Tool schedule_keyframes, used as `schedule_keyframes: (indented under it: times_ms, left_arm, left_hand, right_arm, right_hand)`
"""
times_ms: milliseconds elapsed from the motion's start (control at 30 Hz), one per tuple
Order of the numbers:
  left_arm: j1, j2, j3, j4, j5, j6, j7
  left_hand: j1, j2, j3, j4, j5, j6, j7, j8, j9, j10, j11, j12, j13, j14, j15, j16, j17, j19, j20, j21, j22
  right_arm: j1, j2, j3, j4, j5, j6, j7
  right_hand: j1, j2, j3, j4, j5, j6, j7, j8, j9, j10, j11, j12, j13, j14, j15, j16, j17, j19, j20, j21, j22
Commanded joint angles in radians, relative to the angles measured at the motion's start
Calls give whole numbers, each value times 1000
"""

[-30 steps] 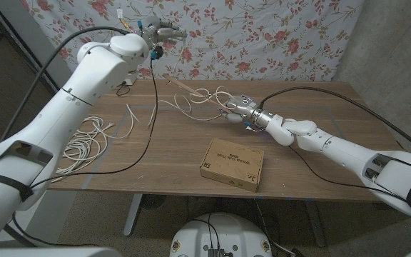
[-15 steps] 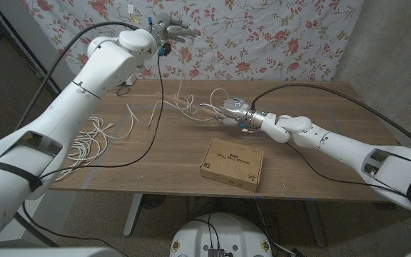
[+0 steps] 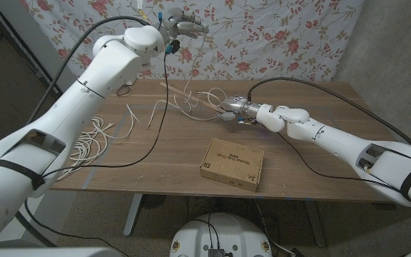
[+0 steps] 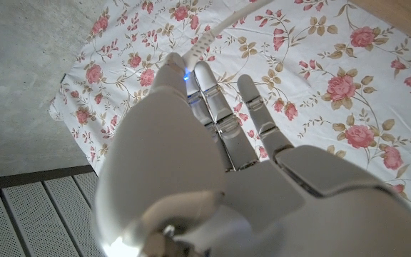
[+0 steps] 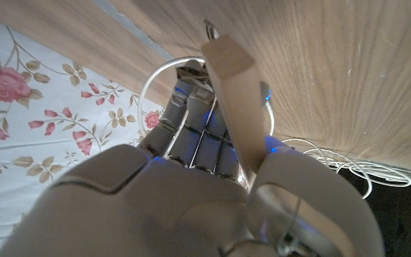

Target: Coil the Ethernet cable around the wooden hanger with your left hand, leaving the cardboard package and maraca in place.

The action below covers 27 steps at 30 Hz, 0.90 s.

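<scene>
My left hand [image 3: 180,27] was raised high above the wooden hanger [image 3: 191,96], pinching the white Ethernet cable [image 3: 193,64], which ran down to it. My right hand [image 3: 235,111] gripped the hanger's near end just over the table [image 3: 320,143]. I judged the taut cable could slip free or drag loose loops. The cardboard package [image 3: 232,163] lay nearer me than the hanger, clear of the winding; the spare cable pile [image 3: 84,143] lay well apart from it.

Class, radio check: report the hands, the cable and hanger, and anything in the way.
Left hand raised high, holding the Ethernet cable. Right hand gripping the wooden hanger above the table. Cardboard package lies nearer, apart from the coiling.
</scene>
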State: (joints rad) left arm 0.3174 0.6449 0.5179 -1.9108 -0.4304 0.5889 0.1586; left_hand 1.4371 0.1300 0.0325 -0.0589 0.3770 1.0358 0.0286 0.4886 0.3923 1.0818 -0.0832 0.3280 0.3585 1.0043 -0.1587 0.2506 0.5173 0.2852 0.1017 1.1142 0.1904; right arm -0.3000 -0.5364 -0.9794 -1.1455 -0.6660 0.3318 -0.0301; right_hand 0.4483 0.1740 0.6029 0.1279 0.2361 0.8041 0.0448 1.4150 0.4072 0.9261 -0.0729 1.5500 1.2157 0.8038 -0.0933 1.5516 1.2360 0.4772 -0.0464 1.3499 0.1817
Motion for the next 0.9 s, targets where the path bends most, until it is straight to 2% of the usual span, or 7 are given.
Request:
schedule_keyframes:
  times_ms: [33, 267, 500, 600, 733, 800, 900]
  left_arm:
    - [28, 4, -9, -12, -36, -82, -94]
    - [65, 7, -29, -22, -53, -169, -123]
    - [107, 17, -47, -14, -69, -272, -169]
    - [111, 28, -41, 1, -63, -313, -207]
    - [98, 50, -18, 23, -32, -358, -270]
    - [88, 63, -5, 32, -10, -378, -301]
    - [82, 82, 12, 30, 33, -404, -330]
  left_hand:
    - [6, 16, 4, 8, 3, -2, -1, -5, 4, 63, -56, 5, 391, 3, -55, -6, 3, -4, 2, 6, 4]
    - [7, 17, 5, 9, 2, 1, -3, -7, 2, 64, -56, 2, 389, 2, -57, -7, 5, -6, 2, 7, 4]
    - [3, 16, 3, 13, 0, 1, -4, -10, 2, 66, -58, 1, 389, 3, -58, -8, 5, -7, 1, 8, 3]
    - [2, 16, 3, 14, 0, 2, -3, -11, 0, 65, -58, 1, 390, 3, -60, -9, 5, -7, -1, 8, 3]
    - [0, 14, 1, 16, -1, 6, -8, -15, -7, 67, -61, -5, 382, 1, -65, -11, 4, -8, -3, 8, 3]
    - [2, 15, 1, 15, -1, 6, -9, -17, -9, 66, -62, -6, 381, 0, -64, -12, 5, -8, -4, 8, 3]
    - [2, 15, 1, 16, -2, 7, -8, -20, -14, 68, -62, -9, 377, -2, -66, -12, 6, -11, -10, 7, 2]
  right_arm:
    - [25, 47, 60, 89, 230, 5, 149]
    - [39, 72, 104, 172, 378, 24, 201]
    - [40, 69, 127, 193, 449, 16, 214]
    - [41, 62, 132, 185, 468, 4, 227]
    - [37, 33, 130, 114, 460, -46, 250]
    - [36, 35, 144, 120, 501, -39, 276]
    - [31, 27, 156, 107, 510, -42, 264]
  right_hand:
    - [6, 5, 3, -3, 4, 8, 6, 9, 2, 22, -5, 5, 2, 11, -112, 6, 3, 11, -39, 8, 3]
    - [9, 7, 7, -4, 2, 11, 9, 9, 0, 26, -3, 16, 16, 15, -111, 6, 3, 18, -35, 12, 3]
    - [12, 7, 8, -5, 0, 12, 11, 11, 0, 31, 3, 14, 11, 17, -110, 6, 3, 18, -33, 15, 4]
    - [13, 7, 9, -5, -1, 12, 12, 12, 0, 33, 3, 17, 14, 19, -111, 7, 3, 18, -32, 16, 4]
    - [15, 7, 10, -6, -2, 12, 15, 12, 0, 31, 1, 18, 17, 18, -109, 7, 4, 17, -32, 18, 4]
    - [15, 7, 10, -6, -3, 10, 13, 15, 5, 30, 4, 19, 18, 16, -109, 6, 4, 16, -32, 18, 4]
    - [16, 7, 10, -6, -4, 12, 16, 12, 0, 26, 4, 19, 19, 16, -109, 6, 4, 15, -31, 19, 4]
